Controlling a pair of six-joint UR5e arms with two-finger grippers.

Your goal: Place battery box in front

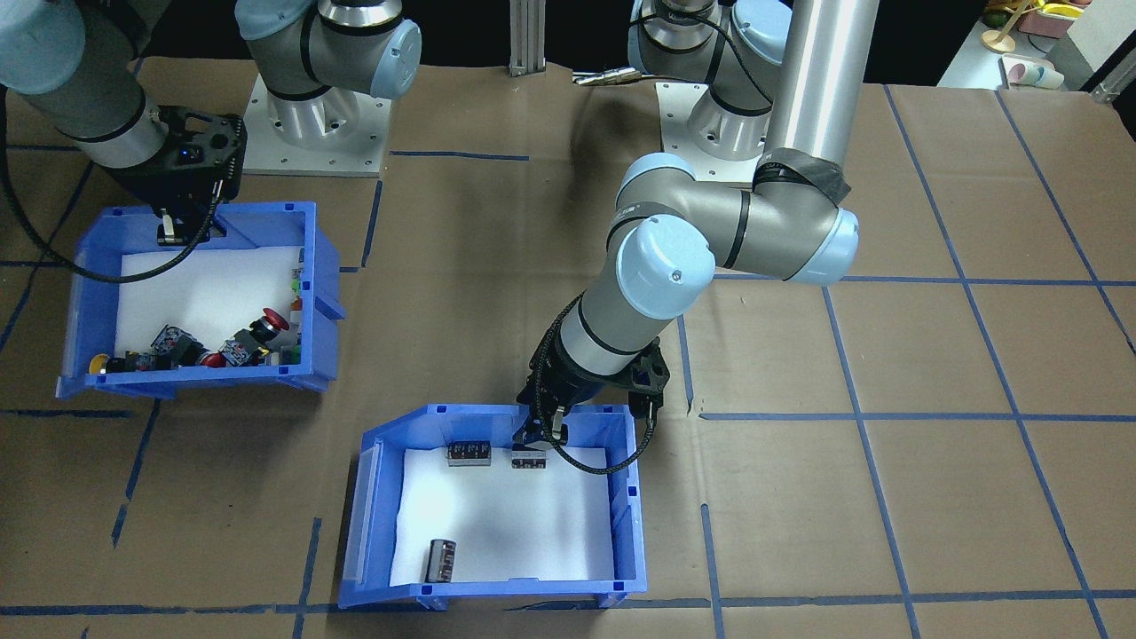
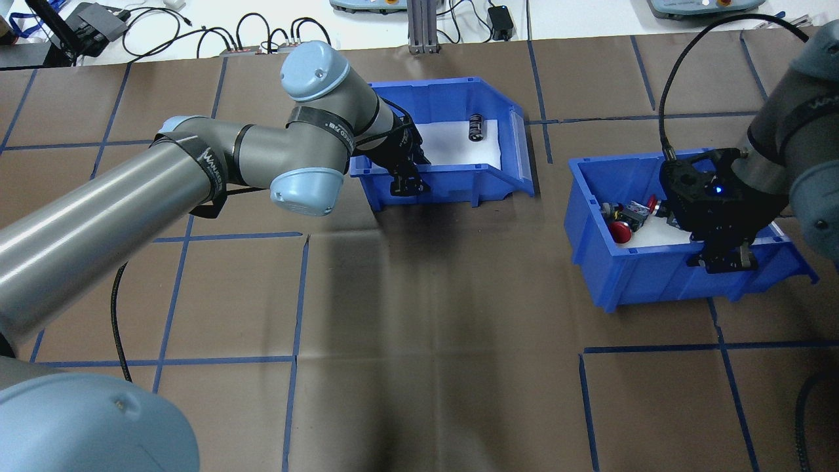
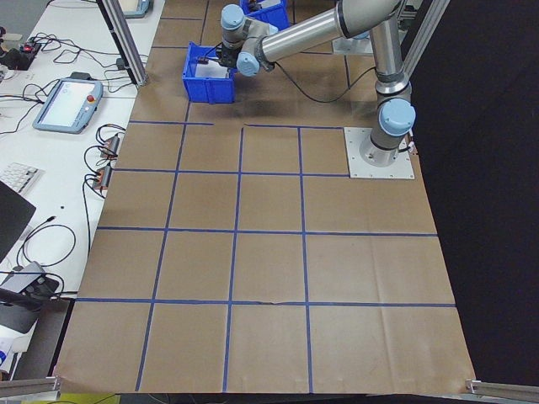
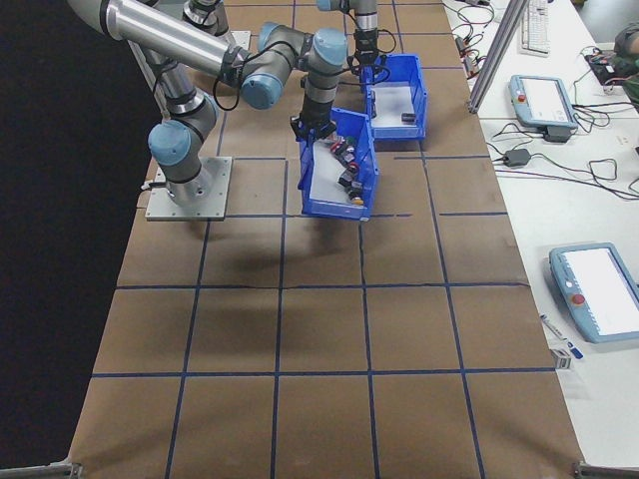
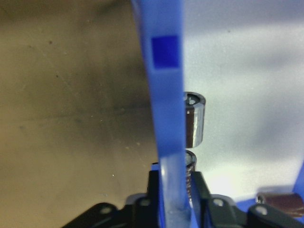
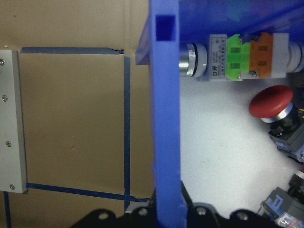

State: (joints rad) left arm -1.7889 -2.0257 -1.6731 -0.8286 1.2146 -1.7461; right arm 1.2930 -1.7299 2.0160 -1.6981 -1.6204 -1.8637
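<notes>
While holding batteries, battery box, white-lined

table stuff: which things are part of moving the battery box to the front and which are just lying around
Part of the job:
battery box, with a few black-and-silver cells on white foam
left gripper, clamped on that box's wall

switch bin, holding red, green and orange push-buttons
right gripper, shut on the switch bin's wall

Not part of it:
teach pendant on the side bench

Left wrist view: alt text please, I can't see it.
The left hand straddles the battery box's blue wall, one finger on each side. Two silver-capped batteries lie on white foam just inside; brown table paper is outside.
</notes>
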